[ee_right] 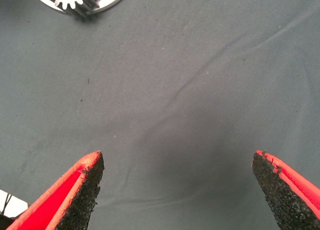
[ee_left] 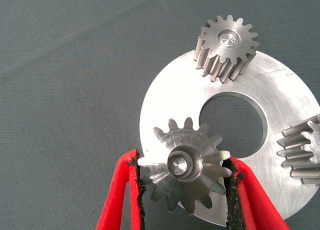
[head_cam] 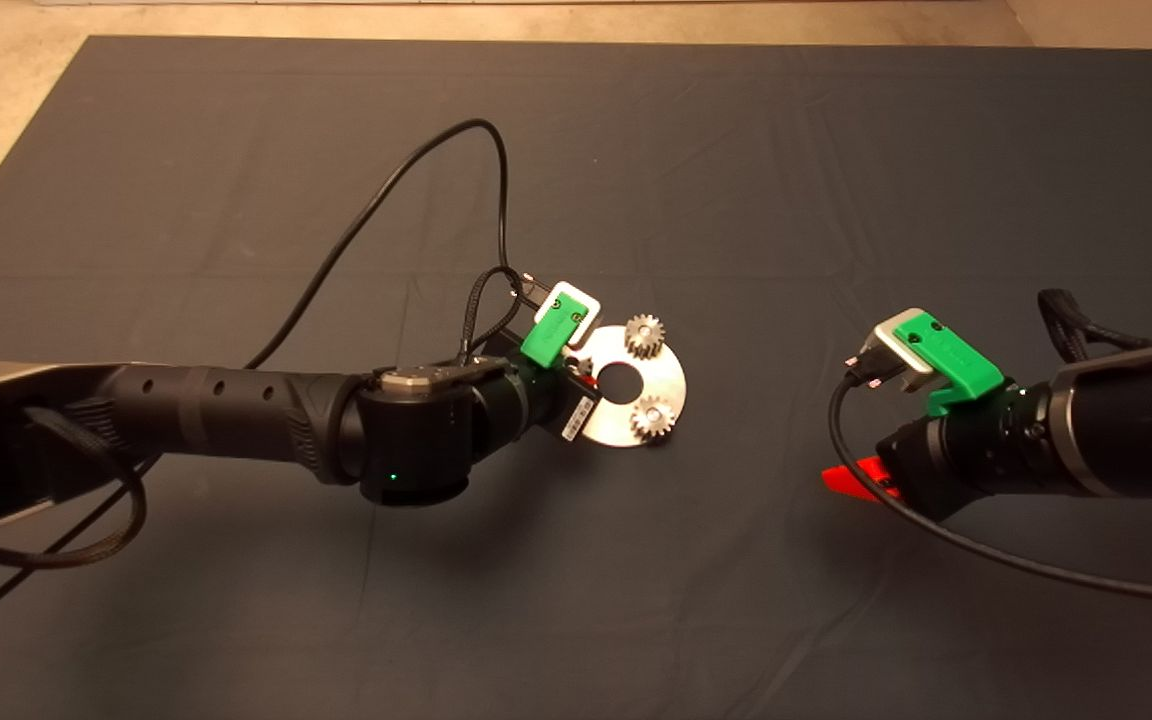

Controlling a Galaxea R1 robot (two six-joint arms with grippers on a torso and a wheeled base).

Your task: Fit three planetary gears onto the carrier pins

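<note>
The shiny round carrier disc (head_cam: 671, 378) lies mid-mat. Two planetary gears (head_cam: 644, 336) (head_cam: 653, 417) sit on its carrier pins. In the left wrist view a third planetary gear (ee_left: 185, 167) sits tilted at the disc's (ee_left: 170, 105) rim, a pin's top (ee_left: 179, 165) showing in its bore. My left gripper (ee_left: 183, 160) is shut on this gear, its pads pressing the teeth on both sides. A seated gear (ee_left: 227, 47) shows its pin end (ee_left: 229, 39), and another gear (ee_left: 302, 152) is cut off at the picture's edge. My right gripper (ee_right: 177, 162) hangs open over bare mat.
The left arm's black cable (head_cam: 406, 180) loops over the mat behind the disc. The right arm (head_cam: 1086, 430) waits right of the disc with its cable (head_cam: 936, 530) trailing forward. The right wrist view catches the disc's edge (ee_right: 112, 0) and one gear (ee_right: 75, 2).
</note>
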